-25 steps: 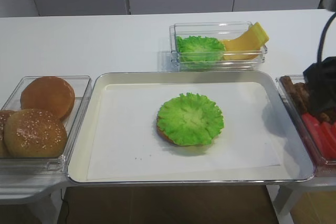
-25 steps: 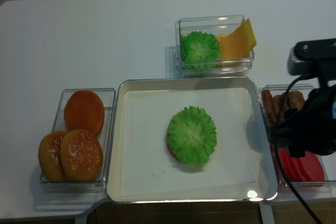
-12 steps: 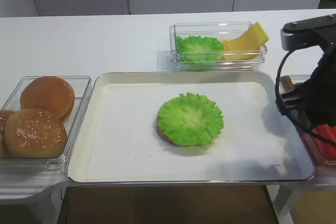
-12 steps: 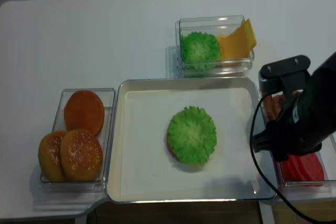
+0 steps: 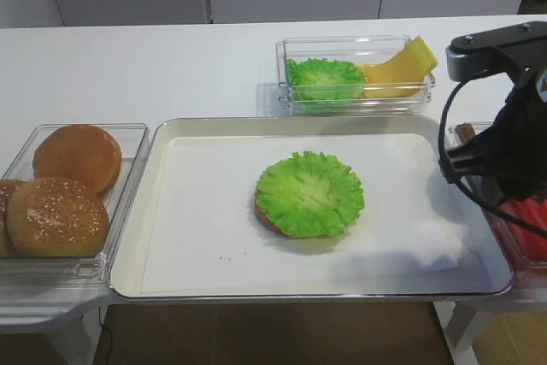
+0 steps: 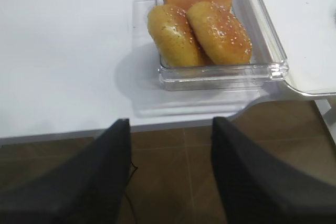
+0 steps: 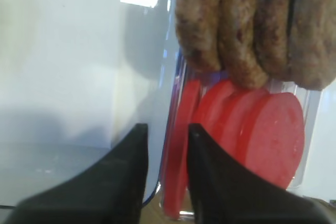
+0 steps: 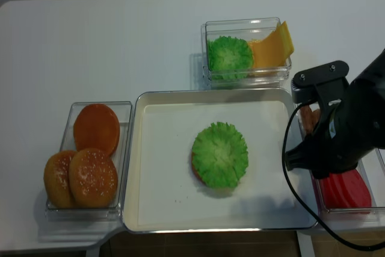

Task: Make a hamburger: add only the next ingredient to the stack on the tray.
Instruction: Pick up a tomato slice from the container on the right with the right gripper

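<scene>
The tray (image 5: 154,211) sits at the front edge of the tabletop (image 5: 171,66), its white liner bare on every side of the stack (image 5: 309,194), which lies near the tray's middle. Clear containers crowd three sides: a bun container (image 5: 128,138) touching the tray's left rim, a lettuce-and-cheese container (image 5: 355,74) just behind the tray's back rim toward the right, and a patty-and-tomato container (image 8: 313,194) against the right rim. The back of the tabletop and its back left corner lie open.

The right arm (image 8: 352,130) hangs over the tray's right rim and that right-hand container, covering much of it from above. In the right wrist view the right end effector (image 7: 165,174) has its two dark fingers (image 7: 126,177) close together with a narrow gap between them, and the tomato slice (image 7: 273,135) stands on edge between the fingertips. It is flat, round, glossy red, the front one of a leaning row, with brown patties (image 7: 252,24) behind.

The left end effector (image 6: 168,177) hovers off the tabletop's front left edge, jaws wide apart and empty, with the buns (image 6: 199,30) ahead of it.

The stack shows a frilly green lettuce leaf over a brown bun base.
</scene>
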{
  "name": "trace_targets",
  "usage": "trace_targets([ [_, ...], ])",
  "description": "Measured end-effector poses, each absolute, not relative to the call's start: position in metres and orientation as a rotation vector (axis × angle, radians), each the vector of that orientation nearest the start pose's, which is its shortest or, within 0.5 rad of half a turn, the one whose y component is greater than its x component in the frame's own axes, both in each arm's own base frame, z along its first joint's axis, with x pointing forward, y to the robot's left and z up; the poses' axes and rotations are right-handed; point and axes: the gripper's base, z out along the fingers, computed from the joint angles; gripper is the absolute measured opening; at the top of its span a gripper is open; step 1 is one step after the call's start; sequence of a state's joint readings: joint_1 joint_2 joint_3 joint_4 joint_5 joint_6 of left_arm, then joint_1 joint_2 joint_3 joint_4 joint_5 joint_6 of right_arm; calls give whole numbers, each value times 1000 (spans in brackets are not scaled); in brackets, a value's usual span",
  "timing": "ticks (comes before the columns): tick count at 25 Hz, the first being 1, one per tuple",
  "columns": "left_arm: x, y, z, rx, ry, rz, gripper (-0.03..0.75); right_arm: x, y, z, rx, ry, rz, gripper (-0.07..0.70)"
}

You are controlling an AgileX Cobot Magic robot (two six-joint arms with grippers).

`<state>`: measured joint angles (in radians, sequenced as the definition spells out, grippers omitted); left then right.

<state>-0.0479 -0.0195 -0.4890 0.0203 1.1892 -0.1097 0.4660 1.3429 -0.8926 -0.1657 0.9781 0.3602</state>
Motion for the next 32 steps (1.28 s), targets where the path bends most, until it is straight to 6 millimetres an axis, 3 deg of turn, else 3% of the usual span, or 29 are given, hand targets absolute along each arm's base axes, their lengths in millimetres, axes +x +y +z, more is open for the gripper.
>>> trace_targets([
  [12,-12,2,264,-70,2164,-66,372,225,98,236,-278,2913,-120,190],
  [20,-12,2,264,-70,2164,-66,372,225,97,235,-288,2913,-139,39],
  [32,-12,2,264,-70,2164,-66,372,225,96,236,-287,2912,-140,35],
])
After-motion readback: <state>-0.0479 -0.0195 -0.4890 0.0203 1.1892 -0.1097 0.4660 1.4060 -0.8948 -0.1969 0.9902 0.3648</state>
